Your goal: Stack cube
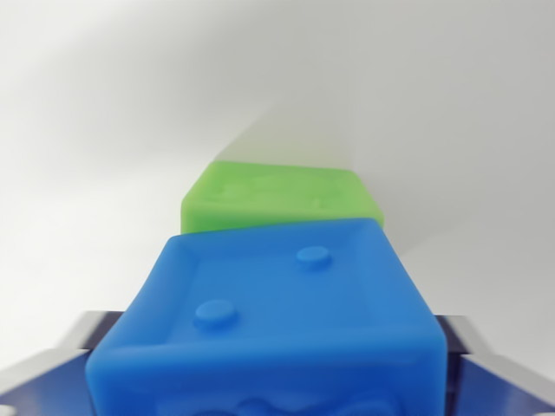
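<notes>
At this moment you had a plain white tabletop (104, 130) filling most of the wrist view, with nothing on it but the two cubes. The blue cube (277, 329) took up the bottom half of the frame, close under the camera, its face showing two raised studs, and it sat between the grey metal parts of the tool (269, 381) visible at the lower left and lower right corners. By that placement I judged the tool was clamped on the blue cube, though the contact itself was hidden behind the block. The green cube (279, 198) lay just beneath it on the tabletop, partly covered by the blue cube's far edge. You were in the release step, I judged, with the stack already made. Your next move called for opening the tool to let go of the blue cube, then backing away.
</notes>
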`<state>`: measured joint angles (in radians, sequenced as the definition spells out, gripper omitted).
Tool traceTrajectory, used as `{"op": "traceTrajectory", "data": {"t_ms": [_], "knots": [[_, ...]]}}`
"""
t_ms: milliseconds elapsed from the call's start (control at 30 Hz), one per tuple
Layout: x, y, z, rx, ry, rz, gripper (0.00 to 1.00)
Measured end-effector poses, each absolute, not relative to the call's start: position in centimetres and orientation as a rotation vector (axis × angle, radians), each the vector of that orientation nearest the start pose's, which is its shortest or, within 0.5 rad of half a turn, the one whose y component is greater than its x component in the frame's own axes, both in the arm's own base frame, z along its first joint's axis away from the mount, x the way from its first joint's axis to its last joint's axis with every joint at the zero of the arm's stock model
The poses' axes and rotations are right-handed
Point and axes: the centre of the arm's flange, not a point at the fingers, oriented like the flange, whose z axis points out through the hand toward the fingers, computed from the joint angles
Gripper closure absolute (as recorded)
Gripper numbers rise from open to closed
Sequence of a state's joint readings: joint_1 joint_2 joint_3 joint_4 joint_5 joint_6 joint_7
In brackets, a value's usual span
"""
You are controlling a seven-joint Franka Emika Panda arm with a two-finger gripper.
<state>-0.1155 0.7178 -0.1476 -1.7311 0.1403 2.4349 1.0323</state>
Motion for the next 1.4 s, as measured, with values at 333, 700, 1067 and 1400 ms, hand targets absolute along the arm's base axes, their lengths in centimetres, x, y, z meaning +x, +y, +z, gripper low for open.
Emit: {"op": "traceTrajectory", "data": {"t_ms": [333,700,1067,1400], "knots": [[64.6,-16.5,17.0,-2.442,1.988,0.001,0.0],[64.6,-16.5,17.0,-2.442,1.988,0.001,0.0],[64.7,-16.5,18.3,-2.437,1.986,-0.003,0.0],[64.7,-16.5,20.9,-2.436,1.985,-0.002,0.0]]}}
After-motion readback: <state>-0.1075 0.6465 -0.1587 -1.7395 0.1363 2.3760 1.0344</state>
